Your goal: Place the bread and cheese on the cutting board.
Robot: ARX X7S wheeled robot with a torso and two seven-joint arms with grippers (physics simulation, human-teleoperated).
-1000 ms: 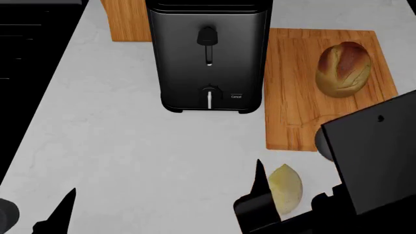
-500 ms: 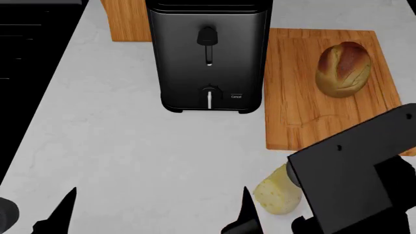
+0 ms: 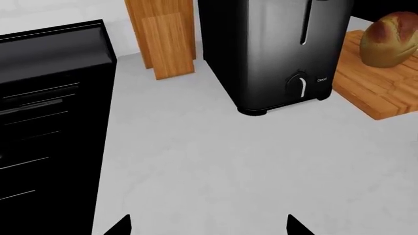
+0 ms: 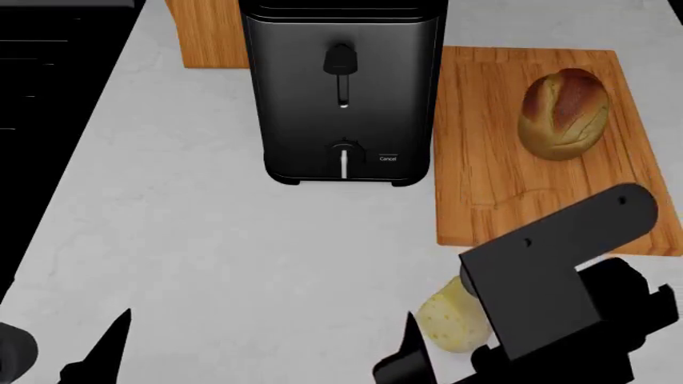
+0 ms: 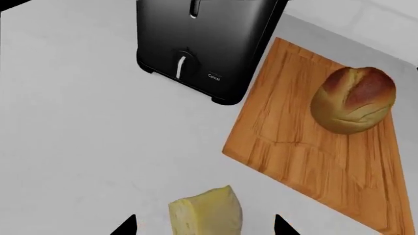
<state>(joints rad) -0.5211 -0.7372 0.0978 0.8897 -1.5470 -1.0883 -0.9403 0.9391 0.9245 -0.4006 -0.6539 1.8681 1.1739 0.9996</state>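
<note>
The bread [image 4: 564, 112], a golden-brown loaf, lies on the far part of the orange-brown cutting board [image 4: 481, 176]; both also show in the right wrist view, the bread [image 5: 353, 100] on the board [image 5: 294, 156]. The cheese [image 4: 450, 322], a pale yellow wedge, lies on the white counter just in front of the board's near left corner. My right gripper [image 5: 203, 226] is open, with the cheese [image 5: 205, 215] between its fingertips and a gap on each side. My left gripper [image 3: 207, 227] is open and empty over bare counter at the near left.
A black toaster [image 4: 341, 96] stands left of the board. A plain wooden block [image 4: 208, 32] stands behind it at the back left. A black appliance [image 4: 48, 88] borders the counter's left edge. My right arm [image 4: 555, 272] hides the board's near edge.
My right arm has swung left and down over the cheese. The cheese has turned and shifted slightly left, its holed face now showing. The left gripper has barely moved.
</note>
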